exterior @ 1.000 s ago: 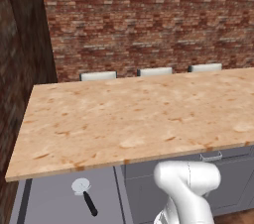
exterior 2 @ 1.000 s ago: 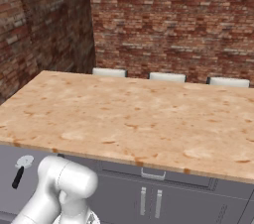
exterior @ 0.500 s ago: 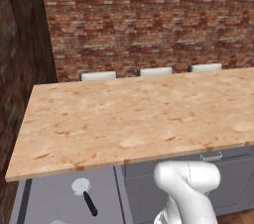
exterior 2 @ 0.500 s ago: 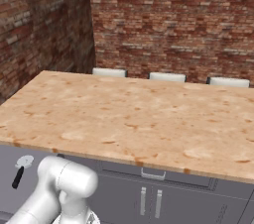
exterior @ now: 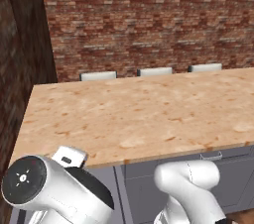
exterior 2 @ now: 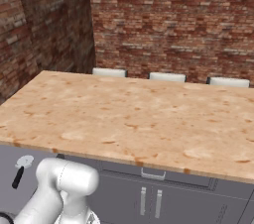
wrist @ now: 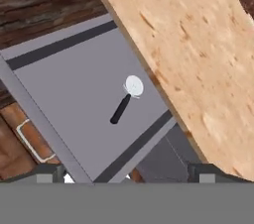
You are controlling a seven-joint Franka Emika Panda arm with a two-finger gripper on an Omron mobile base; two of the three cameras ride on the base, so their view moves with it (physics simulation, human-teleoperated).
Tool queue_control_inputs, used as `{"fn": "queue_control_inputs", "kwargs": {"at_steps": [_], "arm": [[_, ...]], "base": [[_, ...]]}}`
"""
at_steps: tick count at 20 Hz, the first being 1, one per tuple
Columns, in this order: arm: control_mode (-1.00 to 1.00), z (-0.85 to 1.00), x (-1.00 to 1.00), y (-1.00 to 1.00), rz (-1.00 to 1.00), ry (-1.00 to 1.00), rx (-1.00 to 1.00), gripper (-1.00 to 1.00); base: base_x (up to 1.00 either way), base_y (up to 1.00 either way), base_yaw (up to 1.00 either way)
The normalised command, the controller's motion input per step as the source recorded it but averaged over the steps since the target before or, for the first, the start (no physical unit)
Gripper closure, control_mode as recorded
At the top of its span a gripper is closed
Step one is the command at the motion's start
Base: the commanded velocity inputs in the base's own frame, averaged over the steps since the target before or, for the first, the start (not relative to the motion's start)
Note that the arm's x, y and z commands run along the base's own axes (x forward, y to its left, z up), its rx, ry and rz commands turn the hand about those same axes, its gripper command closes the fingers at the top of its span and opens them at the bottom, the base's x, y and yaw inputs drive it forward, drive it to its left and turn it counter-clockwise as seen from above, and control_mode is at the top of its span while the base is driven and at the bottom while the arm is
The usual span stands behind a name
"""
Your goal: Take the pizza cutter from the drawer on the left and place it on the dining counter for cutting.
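Note:
The pizza cutter [wrist: 126, 99] lies flat in the open grey drawer [wrist: 74, 94], its pale wheel toward the dining counter [wrist: 198, 49] and its black handle pointing away. In the hand view my gripper [wrist: 128, 176] hovers above the drawer, open, with its fingertips [wrist: 49, 172] spread wide at the bottom edge and nothing between them. From the right base view the cutter [exterior 2: 21, 168] shows small in the drawer [exterior 2: 15, 188] at the lower left, below the counter's edge [exterior 2: 124, 124]. In the left base view my arm's thick link [exterior: 54, 188] covers the drawer area under the counter [exterior: 139, 114].
A brick wall [exterior 2: 44, 29] closes off the left side. White stool backs [exterior: 98, 76] line the counter's far edge. Under the counter front are a shut drawer [exterior 2: 153, 173] and grey doors with vertical handles [exterior 2: 149, 200]. The drawer's silver bar handle [wrist: 31, 141] points toward me.
My arm has moved forward over the open drawer, and its upper link now hides the cutter in the left base view. The cutter has not moved.

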Motion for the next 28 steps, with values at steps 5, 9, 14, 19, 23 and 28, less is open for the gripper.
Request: {"fn": "queue_control_inputs", "kwargs": {"at_steps": [5,9,14,19,23,28], "arm": [[-1.00,-0.02,0.87,-0.09,-0.01,0.29,0.13,-1.00],[-1.00,-0.48,0.72,0.00,-0.11,0.14,0.06,-1.00],[-1.00,-0.51,0.55,-0.01,-0.26,0.08,0.05,-1.00],[-1.00,-0.36,0.41,-0.01,-0.24,0.13,0.00,-1.00],[-1.00,-0.56,0.41,-0.08,-0.24,0.07,0.02,-1.00],[-1.00,-0.74,0.27,-0.17,-0.20,0.04,0.04,-1.00]], "base": [[0.00,0.00,0.00],[0.00,0.00,0.00],[0.00,0.00,0.00],[0.00,0.00,0.00],[0.00,0.00,0.00],[0.00,0.00,0.00]]}}
